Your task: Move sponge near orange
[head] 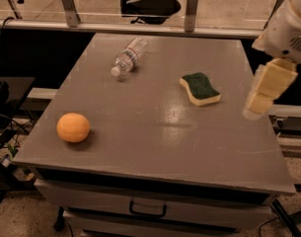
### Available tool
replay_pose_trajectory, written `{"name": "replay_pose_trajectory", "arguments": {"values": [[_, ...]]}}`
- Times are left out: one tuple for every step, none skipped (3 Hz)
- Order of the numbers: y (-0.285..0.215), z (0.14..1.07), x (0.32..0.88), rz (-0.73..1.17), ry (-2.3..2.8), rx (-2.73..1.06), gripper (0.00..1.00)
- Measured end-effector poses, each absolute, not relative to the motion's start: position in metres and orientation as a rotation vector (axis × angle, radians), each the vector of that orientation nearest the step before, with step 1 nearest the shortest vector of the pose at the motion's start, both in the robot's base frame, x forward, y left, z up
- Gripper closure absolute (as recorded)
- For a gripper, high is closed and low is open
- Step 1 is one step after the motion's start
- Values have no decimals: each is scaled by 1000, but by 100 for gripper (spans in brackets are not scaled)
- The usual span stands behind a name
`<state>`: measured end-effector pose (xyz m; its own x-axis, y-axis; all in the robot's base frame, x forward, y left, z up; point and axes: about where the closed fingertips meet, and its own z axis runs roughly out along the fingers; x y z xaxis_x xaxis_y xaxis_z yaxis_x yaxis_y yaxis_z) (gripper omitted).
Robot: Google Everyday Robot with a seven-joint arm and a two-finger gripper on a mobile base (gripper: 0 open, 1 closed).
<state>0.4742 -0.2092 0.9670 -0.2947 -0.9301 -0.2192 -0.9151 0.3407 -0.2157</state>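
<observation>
The sponge [200, 88], pale yellow with a dark green top, lies flat on the right half of the grey table [150, 132]. The orange [73, 127] sits near the table's front left corner, far from the sponge. My gripper [258, 105] hangs over the table's right edge, to the right of the sponge and a little nearer the front, apart from it and above the surface. It holds nothing that I can see.
A clear plastic water bottle [128, 57] lies on its side at the table's back left. A railing and a dark office chair [150, 4] stand behind the table. Drawers [147, 209] sit under the table's front edge.
</observation>
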Motion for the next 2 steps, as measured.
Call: {"name": "replay_pose_trajectory", "arguments": {"values": [[-199, 949, 515, -40, 2362, -1531, 0], [-189, 924, 554, -33, 2409, -1416, 0]]}}
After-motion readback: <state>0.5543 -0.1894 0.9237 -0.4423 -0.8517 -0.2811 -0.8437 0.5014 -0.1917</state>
